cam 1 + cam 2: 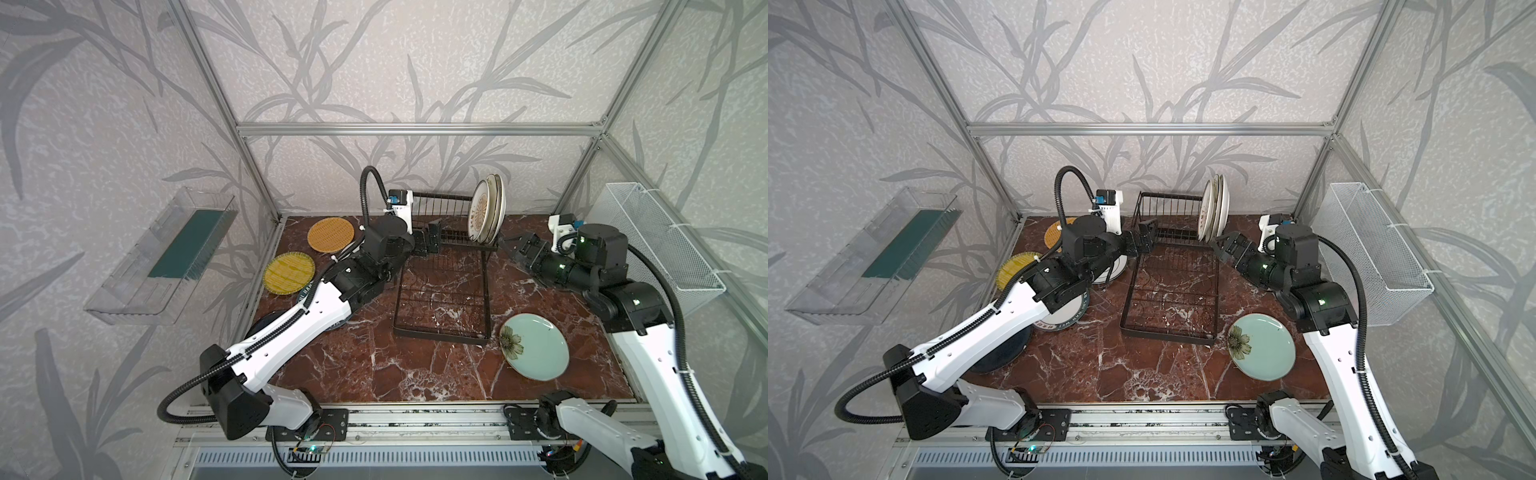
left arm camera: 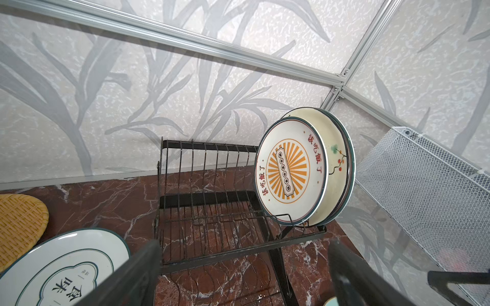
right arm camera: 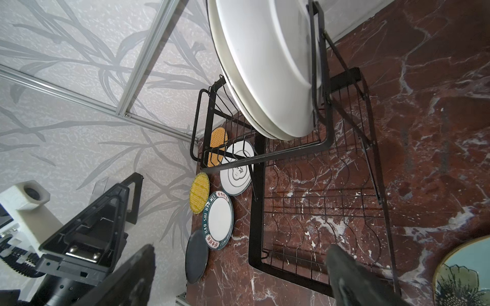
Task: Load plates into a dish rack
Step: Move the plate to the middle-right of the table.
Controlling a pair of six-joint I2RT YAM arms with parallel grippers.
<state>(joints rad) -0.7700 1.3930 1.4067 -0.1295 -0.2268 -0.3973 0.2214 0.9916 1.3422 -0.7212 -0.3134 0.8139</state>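
Nearest, flat on the counter just right of the dish rack: pale teal plate. Partly hidden under the left arm: black plate, ringed white plate. Farther back, left gripper and right gripper, both spread wide, gripping nothing. Upright in the rack's rightmost slots: three plates. On the left wall, clear bin with a dark green strip inside.
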